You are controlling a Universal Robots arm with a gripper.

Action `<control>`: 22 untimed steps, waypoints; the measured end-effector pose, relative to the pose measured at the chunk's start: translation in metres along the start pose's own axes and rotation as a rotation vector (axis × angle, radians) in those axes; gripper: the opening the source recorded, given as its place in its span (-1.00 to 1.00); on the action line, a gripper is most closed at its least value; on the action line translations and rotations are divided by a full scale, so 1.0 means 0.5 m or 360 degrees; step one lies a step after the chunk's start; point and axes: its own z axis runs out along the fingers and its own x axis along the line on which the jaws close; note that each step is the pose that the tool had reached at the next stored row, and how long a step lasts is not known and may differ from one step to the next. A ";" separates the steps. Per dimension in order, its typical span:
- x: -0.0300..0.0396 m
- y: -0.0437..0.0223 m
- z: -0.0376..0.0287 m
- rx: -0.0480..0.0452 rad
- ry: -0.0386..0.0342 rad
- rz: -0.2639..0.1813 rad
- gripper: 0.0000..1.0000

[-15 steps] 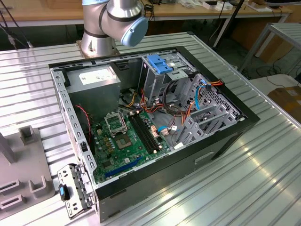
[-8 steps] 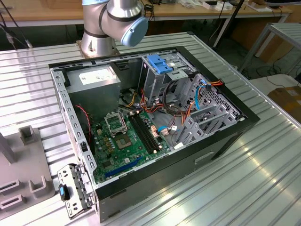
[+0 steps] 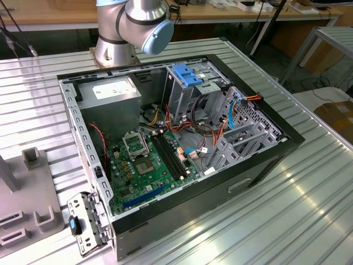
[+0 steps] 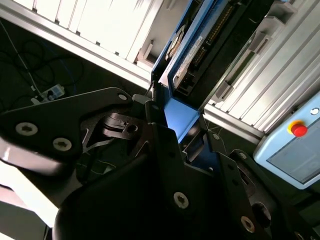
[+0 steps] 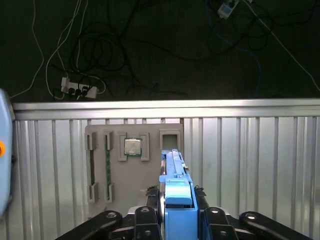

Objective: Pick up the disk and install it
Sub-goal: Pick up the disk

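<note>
- Disk (image 5: 177, 197) pick-up is done and installation is left: the exterior view shows the open computer case (image 3: 182, 215) on the desk (image 3: 287, 221).
- First wrist view: a grey parts tray (image 5: 130, 185) lies on the desk below the raised disk.
- Tool (image 5: 178, 212) pinches the disk by its blue rails; the second wrist view adds the white label (image 4: 192, 52).

Blue, black, green, silver.
Light-blue rails are seen on the disk (image 5: 175, 192); the gripper (image 5: 178, 220) is black, the motherboard (image 3: 149, 165) green, the table (image 3: 298, 210) ribbed silver.
</note>
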 end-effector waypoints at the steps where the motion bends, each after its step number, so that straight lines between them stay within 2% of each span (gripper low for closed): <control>1: 0.000 0.000 -0.005 0.0000 0.0000 0.0000 -0.26; 3: 0.000 -0.001 -0.011 0.0000 0.0000 0.0000 -0.26; 6: 0.001 -0.001 -0.030 0.0000 0.0001 0.0000 -0.26; 8: 0.002 -0.002 -0.052 -0.0001 0.0002 0.0000 -0.26; 14: 0.003 -0.004 -0.079 -0.0001 0.0003 0.0000 -0.26; 18: 0.004 -0.005 -0.107 -0.0002 0.0003 0.0000 -0.26; 22: 0.005 -0.005 -0.123 -0.0003 0.0003 0.0000 -0.26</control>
